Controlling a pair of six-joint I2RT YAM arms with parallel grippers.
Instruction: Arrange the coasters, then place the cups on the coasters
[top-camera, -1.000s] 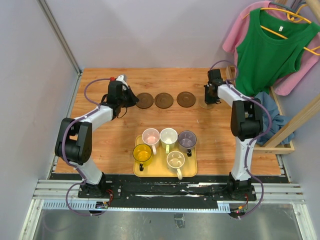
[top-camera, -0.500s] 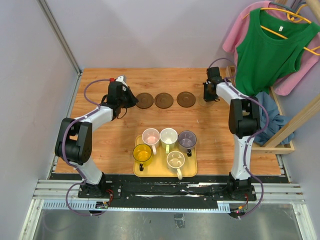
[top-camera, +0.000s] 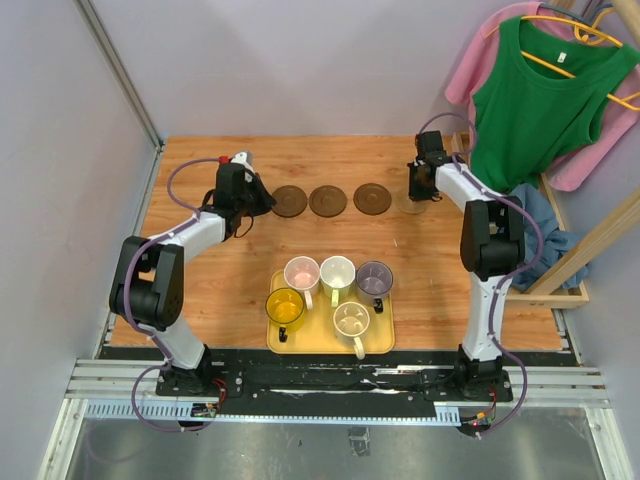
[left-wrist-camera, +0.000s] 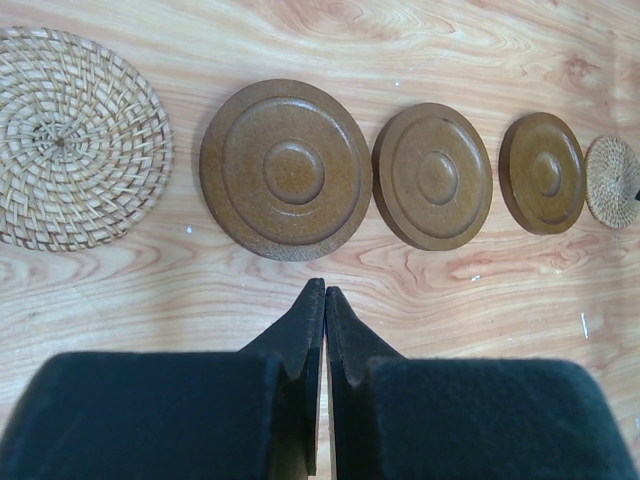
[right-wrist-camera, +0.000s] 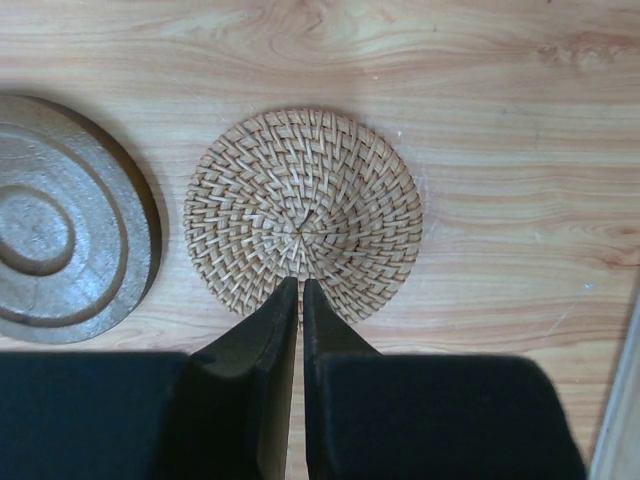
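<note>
The right gripper (right-wrist-camera: 301, 285), shut and empty, has eased back from the woven coaster (right-wrist-camera: 303, 215), which now ends the row of wooden coasters (left-wrist-camera: 432, 176). The left gripper (left-wrist-camera: 324, 292) is likewise closed on nothing, so the cups (top-camera: 337, 272) on the yellow tray (top-camera: 383, 335) likely come next.

Right fingers (right-wrist-camera: 265, 345) slightly farther back now

You have five coasters (left-wrist-camera: 290, 170) flat in a row, tan ones at the ends; five cups (top-camera: 337, 272) stand clustered, upright.
</note>
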